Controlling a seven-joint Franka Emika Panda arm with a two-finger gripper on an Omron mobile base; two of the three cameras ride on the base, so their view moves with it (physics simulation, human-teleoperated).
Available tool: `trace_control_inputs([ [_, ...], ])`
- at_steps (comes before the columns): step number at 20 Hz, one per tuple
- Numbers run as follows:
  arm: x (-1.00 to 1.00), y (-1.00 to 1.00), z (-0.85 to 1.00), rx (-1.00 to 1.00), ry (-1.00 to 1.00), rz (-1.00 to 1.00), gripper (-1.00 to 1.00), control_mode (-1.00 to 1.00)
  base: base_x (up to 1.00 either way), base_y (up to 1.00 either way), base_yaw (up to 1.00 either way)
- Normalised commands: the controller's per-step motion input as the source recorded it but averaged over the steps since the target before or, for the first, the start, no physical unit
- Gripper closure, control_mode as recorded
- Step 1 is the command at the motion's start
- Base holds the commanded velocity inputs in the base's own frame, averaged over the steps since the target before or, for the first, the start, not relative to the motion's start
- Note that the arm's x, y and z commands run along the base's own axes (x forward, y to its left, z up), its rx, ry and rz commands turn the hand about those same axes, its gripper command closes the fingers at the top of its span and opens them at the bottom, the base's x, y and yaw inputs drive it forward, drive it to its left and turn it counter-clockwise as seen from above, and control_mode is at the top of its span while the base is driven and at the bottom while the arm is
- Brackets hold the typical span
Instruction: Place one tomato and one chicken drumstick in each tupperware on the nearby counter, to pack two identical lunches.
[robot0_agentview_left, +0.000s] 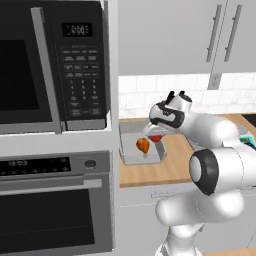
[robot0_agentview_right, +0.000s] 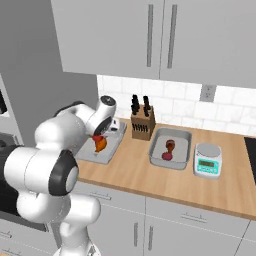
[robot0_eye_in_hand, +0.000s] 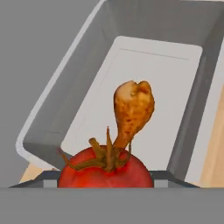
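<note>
While the tool hangs clamped on a tomato, a drumstick lies below in the tupperware.

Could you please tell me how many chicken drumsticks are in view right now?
2: one drumstick lies in the left tupperware below the tool; the other drumstick sits in the right tupperware beside the scale.

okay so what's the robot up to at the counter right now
The robot is packing lunches. Its gripper holds a tomato above the left tupperware on the counter, where a chicken drumstick already lies. The other tupperware, right of the knife block, already has a dark red item and what looks like a drumstick, too small to tell for sure. A kitchen scale sits beside it.
</note>
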Motion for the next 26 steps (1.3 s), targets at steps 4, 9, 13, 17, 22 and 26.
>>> trace_control_inputs([
  [4, 0.45, 0.21, -0.64, 0.00, 0.04, 0.00, 1.00, -1.00, 0.00, 0.00, 0.00],
  [9, 0.37, 0.08, -0.47, 0.01, 0.00, 0.00, 1.00, -1.00, 0.00, 0.00, 0.00],
  [13, 0.42, 0.00, -0.50, 0.01, 0.00, 0.00, 1.00, -1.00, 0.00, 0.00, 0.00],
  [17, 0.01, 0.00, -0.30, 0.00, -0.02, 0.00, -1.00, -1.00, 0.00, 0.00, 0.00],
  [22, -0.44, 0.00, 0.00, 0.01, -0.09, 0.00, -1.00, -1.00, 0.00, 0.00, 0.00],
  [26, -0.50, 0.00, 0.13, 0.00, -0.10, 0.00, -1.00, -1.00, 0.00, 0.00, 0.00],
])
